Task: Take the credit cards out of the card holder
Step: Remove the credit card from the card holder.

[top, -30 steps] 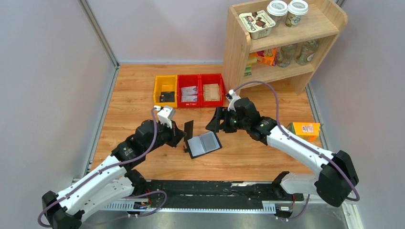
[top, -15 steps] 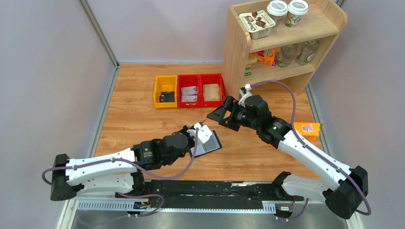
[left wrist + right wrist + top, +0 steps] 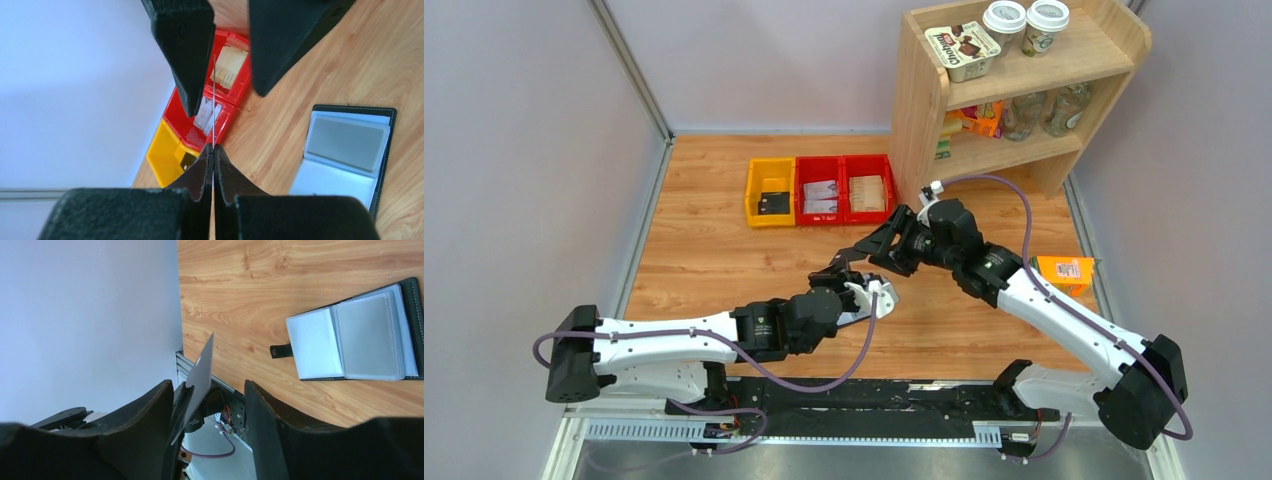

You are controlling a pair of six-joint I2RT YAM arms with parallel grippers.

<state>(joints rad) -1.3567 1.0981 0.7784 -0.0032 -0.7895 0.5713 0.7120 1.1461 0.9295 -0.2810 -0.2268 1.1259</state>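
One credit card (image 3: 200, 371), pinched in the left claw (image 3: 213, 150), stands inside the spread right claw (image 3: 226, 102).

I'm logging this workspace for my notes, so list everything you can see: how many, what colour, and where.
credit card: one, dark grey, held in the air over the table
card holder: one, black, grey-blue lining, lying open on the table
yellow bin: one, far side, black item inside
red bins: two, beside the yellow one, holding whitish cards and tan cards
shelf: one, wooden, far right
tub: one, whitish, shelf top
lidded cups: two, white lids, shelf top
clear containers: two, lower shelf
orange carton: one, table's right edge
left jaws: black, shut on the credit card
right jaws: black, open, either side of the card
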